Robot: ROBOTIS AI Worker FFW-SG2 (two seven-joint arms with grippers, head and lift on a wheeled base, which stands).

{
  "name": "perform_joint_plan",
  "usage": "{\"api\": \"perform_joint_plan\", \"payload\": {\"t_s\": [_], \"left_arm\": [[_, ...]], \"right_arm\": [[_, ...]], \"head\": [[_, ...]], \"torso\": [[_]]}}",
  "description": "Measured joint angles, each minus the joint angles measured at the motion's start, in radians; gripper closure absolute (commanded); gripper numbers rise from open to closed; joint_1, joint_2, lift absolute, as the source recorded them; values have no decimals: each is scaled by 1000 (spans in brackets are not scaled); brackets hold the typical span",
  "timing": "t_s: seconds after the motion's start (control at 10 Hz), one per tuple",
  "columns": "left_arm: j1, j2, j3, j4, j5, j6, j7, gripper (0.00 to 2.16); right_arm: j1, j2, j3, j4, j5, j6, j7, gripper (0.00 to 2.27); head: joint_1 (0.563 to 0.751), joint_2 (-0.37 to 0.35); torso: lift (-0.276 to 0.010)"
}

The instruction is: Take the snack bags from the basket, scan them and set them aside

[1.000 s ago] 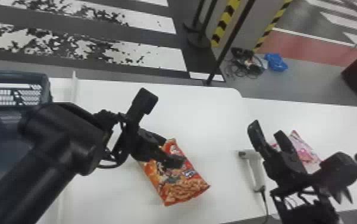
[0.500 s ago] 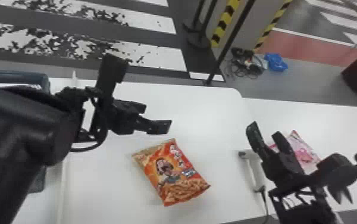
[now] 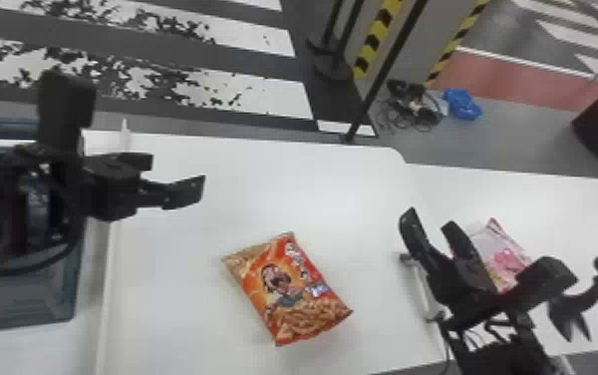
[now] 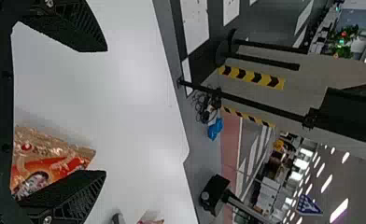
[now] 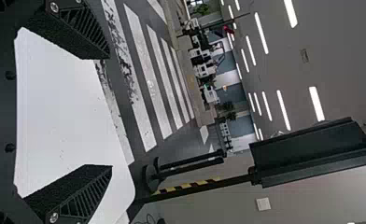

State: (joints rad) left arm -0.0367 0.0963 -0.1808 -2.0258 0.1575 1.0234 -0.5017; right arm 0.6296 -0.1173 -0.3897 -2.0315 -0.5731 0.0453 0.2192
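My left gripper (image 3: 176, 174) is open above the table's left part, beside the basket (image 3: 39, 304), which the arm partly covers. An orange snack bag (image 3: 283, 289) lies flat on the white table, to the right of and nearer than that gripper. In the left wrist view, the left gripper (image 4: 104, 112) has its fingers wide apart, and the orange bag (image 4: 55, 158) shows beyond them. My right gripper (image 3: 430, 222) stands open at the right; the right wrist view shows the gripper (image 5: 109, 112) holding nothing. Behind it lie a pink snack bag (image 3: 497, 249) and the white scanner (image 3: 425, 294).
A raised white edge (image 3: 106, 279) runs between the basket and the white table (image 3: 173, 309). A second white table (image 3: 552, 199) adjoins at the right. Black posts (image 3: 387, 65) and a blue bundle (image 3: 462, 104) are on the floor behind.
My left gripper has moved up and left, off the orange bag and toward the basket. The orange bag stays in place on the table. My right arm has barely moved.
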Motion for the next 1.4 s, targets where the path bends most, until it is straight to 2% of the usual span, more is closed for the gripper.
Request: {"api": "perform_joint_plan", "payload": {"t_s": [0.1,0.2,0.4,0.6,0.8,1.0,1.2,1.4], "left_arm": [[56,29,51,-62,-1,-13,49,56],[112,46,98,-107,1,-36,84,56],[250,59,193,-184,11,-121,129,53],[400,60,283,-230,28,-292,113,56],[506,59,370,-251,100,-531,80,56],[568,57,404,-240,128,-755,111,56],[612,49,408,-200,126,-905,197,56],[630,41,388,-179,108,-953,275,60]], "right_arm": [[-2,-1,10,2,8,2,0,93],[-2,0,23,2,18,3,0,93],[-3,6,55,1,38,2,0,97],[-5,8,105,-7,105,-8,1,97],[0,9,132,-25,146,-9,16,97],[15,9,136,-53,180,50,54,97],[41,4,141,-105,246,174,104,97],[75,-2,178,-167,354,262,136,110]], "head": [[695,-350],[695,-350],[695,-293],[695,-211],[695,-143],[695,-98],[695,-29],[695,24]], "torso": [[-75],[-75],[-75],[-75],[-75],[-75],[-75],[-75]]}}
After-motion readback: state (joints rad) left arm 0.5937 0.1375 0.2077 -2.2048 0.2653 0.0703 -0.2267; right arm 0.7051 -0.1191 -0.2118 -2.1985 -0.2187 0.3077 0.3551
